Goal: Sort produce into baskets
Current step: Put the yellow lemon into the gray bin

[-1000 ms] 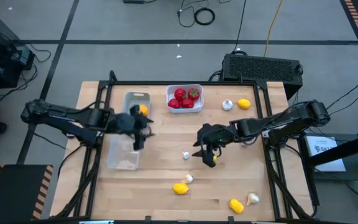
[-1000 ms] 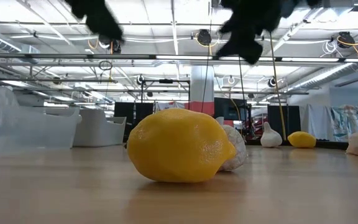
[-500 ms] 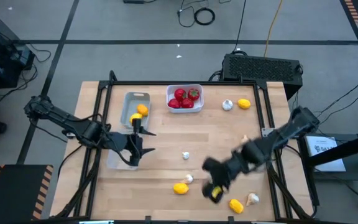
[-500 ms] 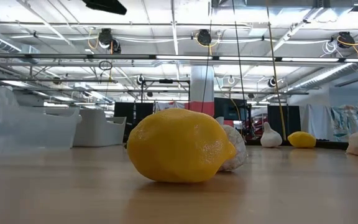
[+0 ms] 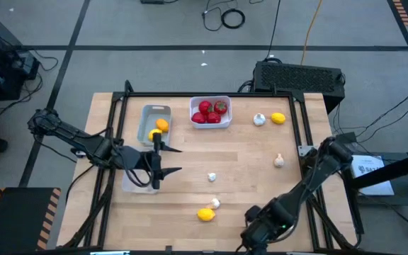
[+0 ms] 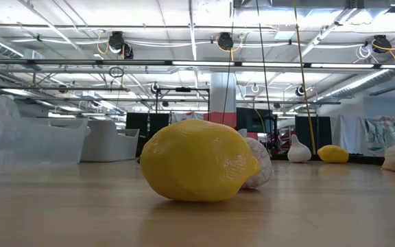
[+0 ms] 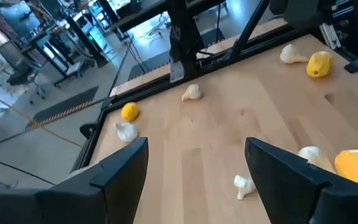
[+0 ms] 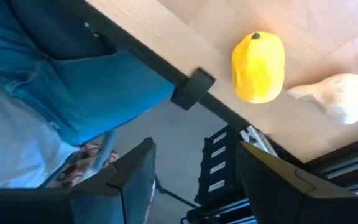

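Red fruits (image 5: pixel 210 112) — white basket (image 5: pixel 210 125)

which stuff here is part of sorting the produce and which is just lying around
Part of the job:
- white basket holding red fruits
- grey basket holding a yellow fruit
- clear basket
- lemon and the garlic bulb beside it
- lemon and garlic bulb near the back

Lying about:
- black box with grille
- cables on the floor

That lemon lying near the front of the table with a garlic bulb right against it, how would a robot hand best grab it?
Probably from straight above, fingers closing across the middle of the lemon, its narrow way. It lies on its side, long axis along the table, and the garlic bulb touches one end, so gripping across the belly avoids the bulb.
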Available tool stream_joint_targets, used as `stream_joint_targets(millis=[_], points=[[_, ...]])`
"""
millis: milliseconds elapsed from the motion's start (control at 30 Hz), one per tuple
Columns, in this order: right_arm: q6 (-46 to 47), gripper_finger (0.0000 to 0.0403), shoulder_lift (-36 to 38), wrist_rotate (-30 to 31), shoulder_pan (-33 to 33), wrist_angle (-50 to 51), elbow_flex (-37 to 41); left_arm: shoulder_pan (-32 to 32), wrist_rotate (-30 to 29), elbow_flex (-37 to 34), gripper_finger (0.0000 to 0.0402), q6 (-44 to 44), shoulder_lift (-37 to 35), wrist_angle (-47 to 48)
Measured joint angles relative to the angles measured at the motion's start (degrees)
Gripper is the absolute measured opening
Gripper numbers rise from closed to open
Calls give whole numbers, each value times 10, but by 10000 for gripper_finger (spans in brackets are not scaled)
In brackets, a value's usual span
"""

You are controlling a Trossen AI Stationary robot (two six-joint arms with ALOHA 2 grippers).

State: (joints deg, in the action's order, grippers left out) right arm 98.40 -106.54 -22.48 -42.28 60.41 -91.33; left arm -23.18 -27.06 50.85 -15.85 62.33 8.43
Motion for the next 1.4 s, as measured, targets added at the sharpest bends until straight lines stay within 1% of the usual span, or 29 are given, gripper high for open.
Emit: stream_joint_targets(millis=[233,333,467,733,900,1100,1400], points=[[-64,215,-44,-3,6,12,0,2,1,0,273,-11,0,6],[-89,215,-62,-27,11,16,0,2,1,0,273,-12,0,16],[-114,215,-77,-31,14,18,2,2,2,0,273,-12,0,16],[-136,215,-78,-30,13,90,3,3,3,0,273,-11,0,15],[-141,215,-78,-15,9,76,4,3,3,0,273,-11,0,15],[-142,215,-77,-31,5,48,43,3,3,0,273,-10,1,16],[-137,215,-77,-32,0,2,78,3,3,0,273,-10,1,17]])
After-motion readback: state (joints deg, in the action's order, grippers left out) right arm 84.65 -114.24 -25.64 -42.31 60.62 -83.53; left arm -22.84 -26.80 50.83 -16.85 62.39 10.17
